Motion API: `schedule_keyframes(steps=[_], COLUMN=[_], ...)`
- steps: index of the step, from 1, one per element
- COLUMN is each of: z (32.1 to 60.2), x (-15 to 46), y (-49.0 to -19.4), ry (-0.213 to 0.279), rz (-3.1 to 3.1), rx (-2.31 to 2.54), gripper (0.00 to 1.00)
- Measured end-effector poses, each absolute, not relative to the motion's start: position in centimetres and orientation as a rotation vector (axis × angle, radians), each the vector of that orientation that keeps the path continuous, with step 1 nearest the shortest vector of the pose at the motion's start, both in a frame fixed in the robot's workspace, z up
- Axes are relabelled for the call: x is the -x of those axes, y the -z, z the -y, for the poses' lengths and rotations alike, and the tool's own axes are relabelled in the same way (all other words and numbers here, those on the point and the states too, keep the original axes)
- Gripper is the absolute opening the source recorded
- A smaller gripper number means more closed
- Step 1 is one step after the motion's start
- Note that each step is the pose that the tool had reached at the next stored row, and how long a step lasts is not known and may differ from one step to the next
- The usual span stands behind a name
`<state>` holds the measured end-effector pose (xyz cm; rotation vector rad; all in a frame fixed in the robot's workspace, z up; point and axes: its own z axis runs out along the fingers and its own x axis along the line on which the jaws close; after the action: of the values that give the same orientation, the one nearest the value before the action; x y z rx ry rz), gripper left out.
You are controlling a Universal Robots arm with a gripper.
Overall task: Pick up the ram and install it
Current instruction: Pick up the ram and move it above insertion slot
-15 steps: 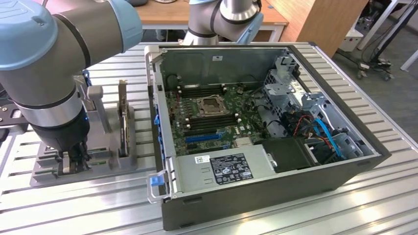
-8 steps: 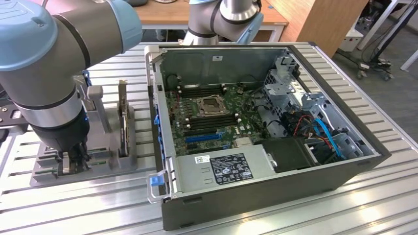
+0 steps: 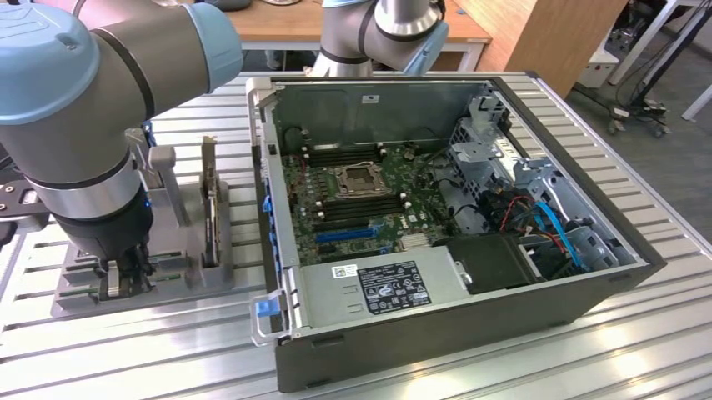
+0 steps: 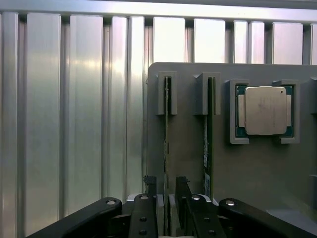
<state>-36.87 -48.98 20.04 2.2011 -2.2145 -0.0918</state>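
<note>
Your black gripper [image 4: 167, 184] is released, jaws straddling the thin green ram stick [image 4: 167, 124] in the grey slotted holder [image 4: 257, 168]; closing off-centre could skew it or nick the neighbouring stick [image 4: 208, 129]

Print on the power-supply label [image 3: 384, 282] is illegible.

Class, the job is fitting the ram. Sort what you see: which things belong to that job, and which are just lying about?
Job: ram stick between the open jaws; grey holder; memory slots on the motherboard.
Lying about: processor chip in the holder; upright card; power supply.
</note>
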Motion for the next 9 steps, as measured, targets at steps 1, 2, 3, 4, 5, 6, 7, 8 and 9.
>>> schedule_keyframes(steps=[1, 2, 3, 4, 5, 6, 7, 8, 9], z=[48.98, 48.98, 48.98, 48.98, 48.98, 48.98, 48.98, 48.98, 48.98], x=[36.87, 36.87, 36.87, 36.87, 36.87, 36.87, 36.87, 36.87, 36.87], y=[-20.04, -20.04, -20.04, -20.04, -20.04, -20.04, -20.04, -20.04, -20.04], ry=[0.092, 0.092, 0.092, 0.092, 0.092, 0.092, 0.092, 0.092, 0.092], rz=[2.215, 2.215, 2.215, 2.215, 2.215, 2.215, 2.215, 2.215, 2.215], rx=[-2.201, -2.201, -2.201, -2.201, -2.201, -2.201, -2.201, -2.201, -2.201], gripper=[0.29, 0.29, 0.29, 0.29, 0.29, 0.29, 0.29, 0.29, 0.28])
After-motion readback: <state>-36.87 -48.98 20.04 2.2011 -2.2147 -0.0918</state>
